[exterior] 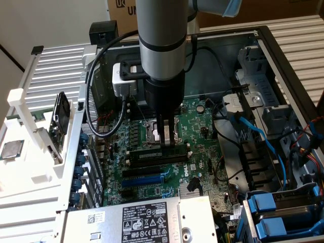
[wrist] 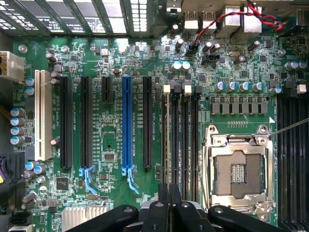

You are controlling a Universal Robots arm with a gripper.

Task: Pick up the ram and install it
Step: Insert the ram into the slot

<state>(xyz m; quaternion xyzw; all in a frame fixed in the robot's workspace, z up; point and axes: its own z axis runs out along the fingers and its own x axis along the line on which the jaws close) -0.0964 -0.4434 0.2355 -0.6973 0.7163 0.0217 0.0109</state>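
Observation:
The ram (exterior: pixel 151 155) stands on edge in the memory slot farthest from the empty processor socket (wrist: pixel 239 171). In the wrist view it shows as a thin pale line (wrist: pixel 167 135) beside three empty black slots (wrist: pixel 186 140). My gripper (exterior: pixel 165 144) hangs straight down from the grey arm over the ram's middle. Its black fingers (wrist: pixel 163 205) sit close together, shut on the ram's top edge. The part of the stick under the fingers is hidden.
The open case holds the green motherboard (wrist: pixel 111 135) with a blue card slot (wrist: pixel 126 125) and black card slots. The power supply (exterior: pixel 126 223) lies in front, with blue cables (exterior: pixel 255 136) and drive bays at the exterior view's right. A white rack (exterior: pixel 30 126) holds a silver chip (exterior: pixel 11 150).

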